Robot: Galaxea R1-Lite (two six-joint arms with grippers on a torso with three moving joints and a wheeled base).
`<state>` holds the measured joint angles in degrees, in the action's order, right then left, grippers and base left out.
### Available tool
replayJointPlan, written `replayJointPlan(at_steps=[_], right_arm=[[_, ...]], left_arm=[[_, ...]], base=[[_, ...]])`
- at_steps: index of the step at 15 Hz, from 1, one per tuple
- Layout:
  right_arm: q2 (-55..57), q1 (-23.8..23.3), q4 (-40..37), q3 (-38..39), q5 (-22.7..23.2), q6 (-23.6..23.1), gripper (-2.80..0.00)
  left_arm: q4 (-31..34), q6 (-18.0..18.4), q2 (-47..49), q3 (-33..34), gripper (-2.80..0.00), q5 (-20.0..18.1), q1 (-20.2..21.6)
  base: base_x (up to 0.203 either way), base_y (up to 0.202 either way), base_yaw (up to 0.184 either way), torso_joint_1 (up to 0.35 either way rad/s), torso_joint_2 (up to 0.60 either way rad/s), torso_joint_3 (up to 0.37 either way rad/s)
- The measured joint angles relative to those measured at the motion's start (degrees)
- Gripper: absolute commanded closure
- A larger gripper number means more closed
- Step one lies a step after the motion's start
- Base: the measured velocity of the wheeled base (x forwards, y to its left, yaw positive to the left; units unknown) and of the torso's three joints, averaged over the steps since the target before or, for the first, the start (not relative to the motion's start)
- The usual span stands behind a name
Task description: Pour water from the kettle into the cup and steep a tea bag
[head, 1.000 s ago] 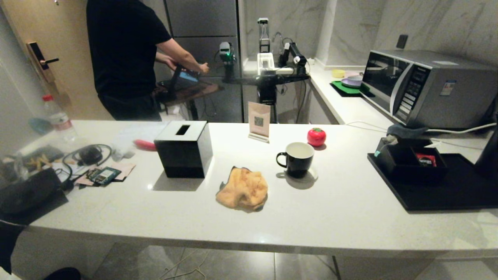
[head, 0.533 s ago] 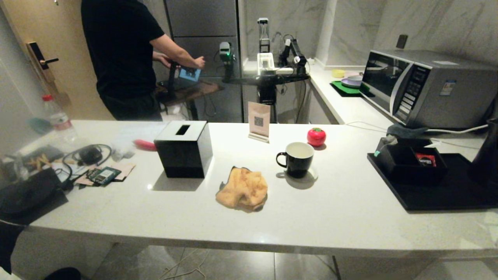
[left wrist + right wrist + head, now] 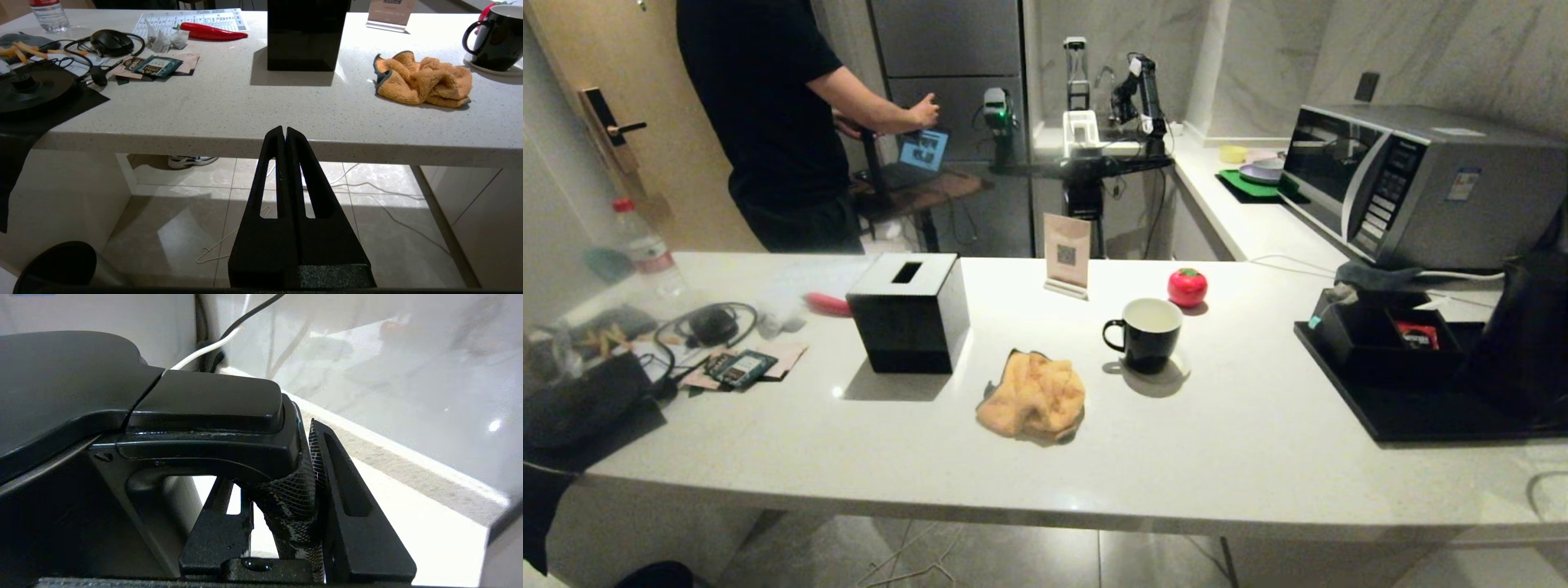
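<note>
Dim room, soft shadows, warped edges

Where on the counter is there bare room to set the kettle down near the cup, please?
The counter is bare in front of the cup, between the orange cloth and the black tray. Another bare strip runs along the near edge before the tissue box. The far left end is crowded with cables and packets.
</note>
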<state>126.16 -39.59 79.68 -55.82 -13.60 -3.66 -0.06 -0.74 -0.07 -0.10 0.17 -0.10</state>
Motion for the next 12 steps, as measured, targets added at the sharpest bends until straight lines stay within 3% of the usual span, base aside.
replayJointPlan(at_steps=[12], right_arm=[[5.13,0.95,2.32,-3.81,-0.11,-0.70,0.00]], left_arm=[[-0.01,-0.02,0.02,0.00,0.00,-0.02,0.00]], base=[[0.000,0.000,0.000,0.000,0.00,0.000]])
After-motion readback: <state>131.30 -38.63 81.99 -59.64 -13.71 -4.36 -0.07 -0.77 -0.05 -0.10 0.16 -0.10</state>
